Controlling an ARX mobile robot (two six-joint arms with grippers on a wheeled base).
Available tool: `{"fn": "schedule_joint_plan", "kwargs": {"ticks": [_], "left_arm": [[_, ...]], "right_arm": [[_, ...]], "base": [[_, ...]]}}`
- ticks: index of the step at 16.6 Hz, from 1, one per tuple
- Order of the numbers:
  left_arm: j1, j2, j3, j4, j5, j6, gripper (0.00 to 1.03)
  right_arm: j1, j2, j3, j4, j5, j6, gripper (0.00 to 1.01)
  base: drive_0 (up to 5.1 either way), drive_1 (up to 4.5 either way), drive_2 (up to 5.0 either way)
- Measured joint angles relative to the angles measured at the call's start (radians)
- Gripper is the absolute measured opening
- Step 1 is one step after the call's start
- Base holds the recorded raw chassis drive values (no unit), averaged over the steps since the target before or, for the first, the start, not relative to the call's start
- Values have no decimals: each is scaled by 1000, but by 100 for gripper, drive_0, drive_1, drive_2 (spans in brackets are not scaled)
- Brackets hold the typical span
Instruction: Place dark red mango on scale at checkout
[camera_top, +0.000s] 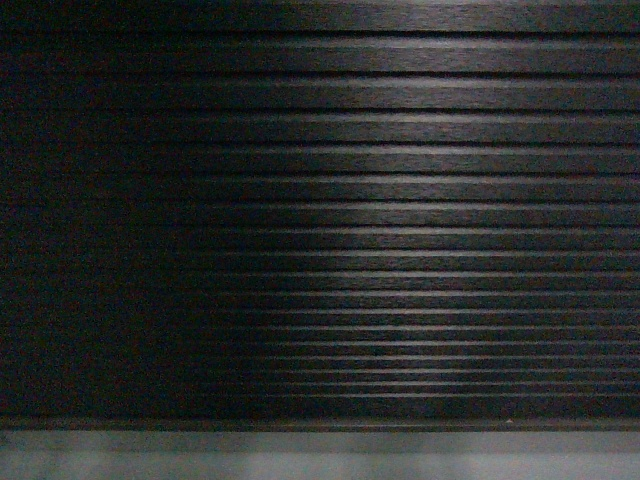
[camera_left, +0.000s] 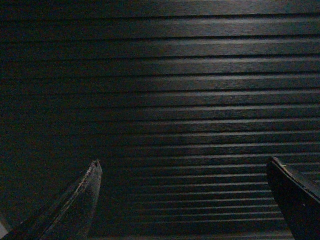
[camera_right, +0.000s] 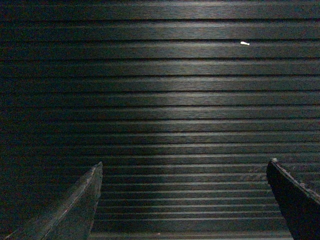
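Mango and scale are both out of sight: all three views show us only a dark slatted panel (camera_top: 400, 250), with a pale strip (camera_top: 320, 455) below it in the head view. Facing that panel, our left gripper (camera_left: 182, 175) and right gripper (camera_right: 184, 175) both stand wide apart with nothing between the fingers. We cannot judge which step is in hand; this fits searching for the fruit or having let it go elsewhere.

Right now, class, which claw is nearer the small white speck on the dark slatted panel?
Right, probably. The white speck lies ahead of the open right claw, up the slatted panel; the view from the left claw shows none.
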Motion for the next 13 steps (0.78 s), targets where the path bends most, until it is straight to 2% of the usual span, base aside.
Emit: {"fn": "schedule_joint_plan", "kwargs": {"ticks": [13], "left_arm": [[0, 0, 0, 1, 0, 0, 98]], "right_arm": [[0, 0, 0, 0, 0, 0, 98]], "base": [[0, 0, 0]]}}
